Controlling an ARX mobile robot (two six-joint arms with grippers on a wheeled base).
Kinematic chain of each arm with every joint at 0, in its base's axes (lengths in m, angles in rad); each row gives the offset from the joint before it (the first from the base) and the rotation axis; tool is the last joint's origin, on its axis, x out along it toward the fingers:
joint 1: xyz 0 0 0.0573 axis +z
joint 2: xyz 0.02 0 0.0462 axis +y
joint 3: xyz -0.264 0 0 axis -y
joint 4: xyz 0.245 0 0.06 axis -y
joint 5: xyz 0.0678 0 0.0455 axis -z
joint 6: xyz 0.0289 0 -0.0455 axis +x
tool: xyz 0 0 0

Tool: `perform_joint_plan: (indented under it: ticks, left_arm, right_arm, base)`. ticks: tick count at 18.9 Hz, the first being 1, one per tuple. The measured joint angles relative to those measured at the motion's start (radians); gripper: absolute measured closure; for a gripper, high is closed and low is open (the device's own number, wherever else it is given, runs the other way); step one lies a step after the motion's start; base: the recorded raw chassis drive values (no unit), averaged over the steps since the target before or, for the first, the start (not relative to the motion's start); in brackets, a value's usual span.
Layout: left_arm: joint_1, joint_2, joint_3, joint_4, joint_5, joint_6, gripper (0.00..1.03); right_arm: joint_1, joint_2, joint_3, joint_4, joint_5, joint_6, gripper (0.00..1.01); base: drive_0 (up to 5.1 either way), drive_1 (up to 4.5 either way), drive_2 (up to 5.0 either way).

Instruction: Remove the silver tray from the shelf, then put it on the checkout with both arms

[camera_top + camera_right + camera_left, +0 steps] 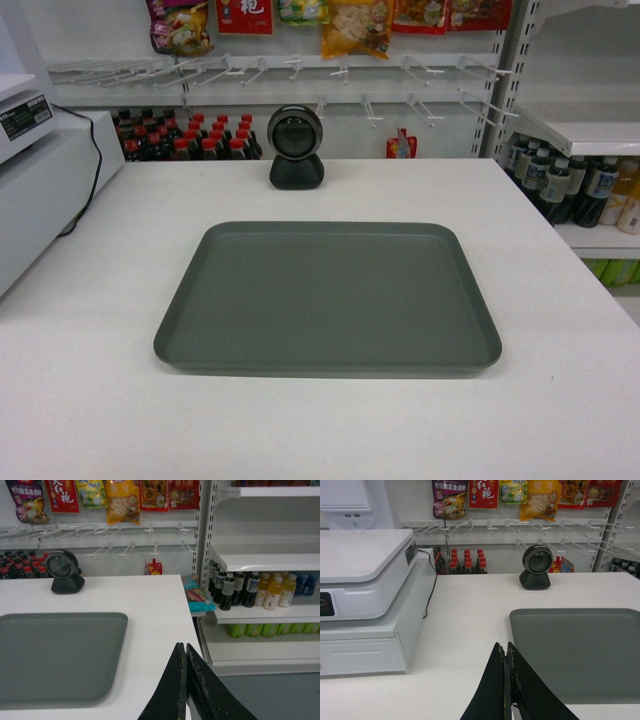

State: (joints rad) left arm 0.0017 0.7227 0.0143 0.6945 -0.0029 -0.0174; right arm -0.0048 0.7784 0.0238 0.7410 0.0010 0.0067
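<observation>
Checkout (90,400) among stocked store shelving (260,555)

One tray, one scanner, one cash register, two grippers.

A single silver tray (328,300) lies at centre frame in the head view, with one round black scanner (296,148) above it and one white cash register (365,570) at the left. Six snack packets (357,25) hang along the top edge. Each wrist view shows one gripper: the left gripper (506,652) and the right gripper (185,652).
</observation>
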Motion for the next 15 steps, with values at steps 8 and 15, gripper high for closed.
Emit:
perform_joint_plan:
  ticks: [8,15]
  left_arm:
    - [0.000,-0.271,-0.004,-0.247,0.000,0.000,1.02]
    - [0.000,-0.446,-0.004,-0.417,0.000,0.000,1.02]
  right_arm:
    - [0.000,-0.292,-0.011,-0.259,0.000,0.000,0.98]
    - [0.000,-0.475,-0.011,-0.436,0.000,0.000,0.98]
  base:
    - [0.0,0.00,0.0]
    - [0.0,0.00,0.0]
